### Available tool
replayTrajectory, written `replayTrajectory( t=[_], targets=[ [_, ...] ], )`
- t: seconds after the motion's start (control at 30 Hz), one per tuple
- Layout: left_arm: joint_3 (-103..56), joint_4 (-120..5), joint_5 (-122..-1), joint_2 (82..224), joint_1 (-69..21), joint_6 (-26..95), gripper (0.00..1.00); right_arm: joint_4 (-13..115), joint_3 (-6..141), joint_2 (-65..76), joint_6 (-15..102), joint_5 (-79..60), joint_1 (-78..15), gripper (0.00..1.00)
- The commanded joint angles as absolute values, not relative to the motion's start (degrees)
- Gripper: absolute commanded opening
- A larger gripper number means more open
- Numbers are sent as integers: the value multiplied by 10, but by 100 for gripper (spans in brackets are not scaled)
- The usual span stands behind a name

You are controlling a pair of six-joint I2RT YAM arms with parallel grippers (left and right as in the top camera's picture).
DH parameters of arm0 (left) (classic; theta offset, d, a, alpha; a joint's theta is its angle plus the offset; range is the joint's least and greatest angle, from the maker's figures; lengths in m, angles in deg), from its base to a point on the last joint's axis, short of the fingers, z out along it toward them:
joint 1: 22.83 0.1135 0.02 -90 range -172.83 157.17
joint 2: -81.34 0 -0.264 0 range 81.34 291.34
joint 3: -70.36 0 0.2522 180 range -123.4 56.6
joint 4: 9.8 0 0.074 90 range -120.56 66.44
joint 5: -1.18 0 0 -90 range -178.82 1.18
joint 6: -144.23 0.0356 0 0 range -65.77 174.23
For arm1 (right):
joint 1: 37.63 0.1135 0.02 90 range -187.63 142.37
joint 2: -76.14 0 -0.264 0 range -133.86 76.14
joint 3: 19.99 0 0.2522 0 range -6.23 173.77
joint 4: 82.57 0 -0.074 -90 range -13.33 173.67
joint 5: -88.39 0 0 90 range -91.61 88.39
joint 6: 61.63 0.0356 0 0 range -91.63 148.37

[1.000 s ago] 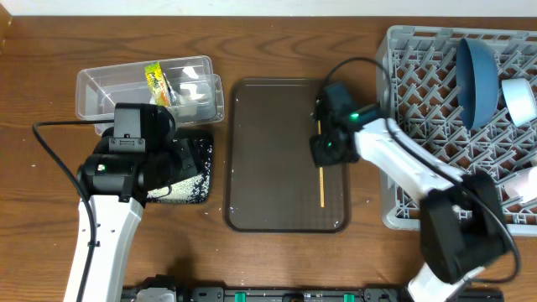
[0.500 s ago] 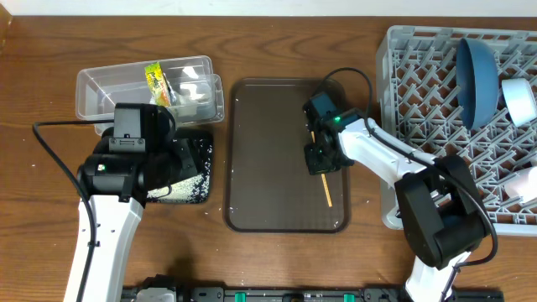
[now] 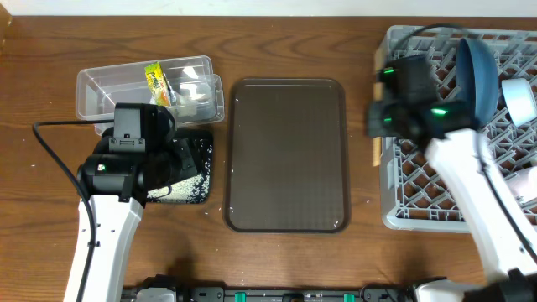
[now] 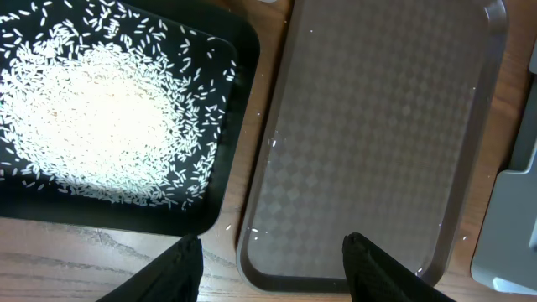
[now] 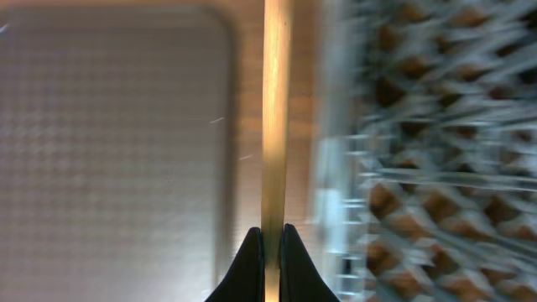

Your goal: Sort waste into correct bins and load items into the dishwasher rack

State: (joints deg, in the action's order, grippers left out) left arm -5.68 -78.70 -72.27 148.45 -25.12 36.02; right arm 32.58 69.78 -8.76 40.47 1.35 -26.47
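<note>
My right gripper is shut on one wooden chopstick and holds it over the gap between the brown tray and the grey dishwasher rack. In the right wrist view the chopstick runs straight out from the closed jaws, with the rack blurred at right. The blue bowl and white cup stand in the rack. My left gripper is open and empty, over the right side of the black tray of rice grains. The other chopstick is not in view.
The brown serving tray lies mid-table with nothing on it. The clear tub at back left holds the yellow-green wrapper and white tissue. The black tray sits in front of it. A pale cup shows at the rack's right edge.
My right gripper has lifted the chopstick off the brown tray and carried it right to the rack's left edge. The left arm has not moved.
</note>
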Motion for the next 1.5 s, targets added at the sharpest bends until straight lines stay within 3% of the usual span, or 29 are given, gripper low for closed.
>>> replayTrajectory(
  t=[0.0, 0.37, 0.57, 0.67, 0.77, 0.83, 0.93, 1.03, 1.47],
  targets=[
    [-60, -788, -722, 1486, -248, 359, 57, 316, 694, -102, 353, 40, -308, 1],
    [-60, -788, -722, 1486, -248, 359, 57, 319, 694, -205, 339, 37, -374, 2],
    [-60, -788, -722, 1486, -248, 359, 57, 334, 694, -216, 317, -8, -374, 13],
    [-60, -788, -722, 1486, -248, 359, 57, 328, 696, -212, 317, -8, -375, 29],
    [-60, -782, -722, 1486, -248, 359, 66, 318, 696, -191, 326, -8, -378, 43],
    [-61, -763, -714, 1486, -252, 361, 69, 321, 696, -167, 345, -8, -385, 55],
    [-63, -729, -714, 1487, -274, 385, 76, 337, 696, -128, 366, -22, -400, 82],
    [-63, -717, -716, 1498, -310, 418, 82, 337, 696, -100, 362, -59, -415, 98],
    [-62, -869, -779, 1523, -358, 450, 85, 201, 669, -37, 356, -79, -419, 99]
  ],
)
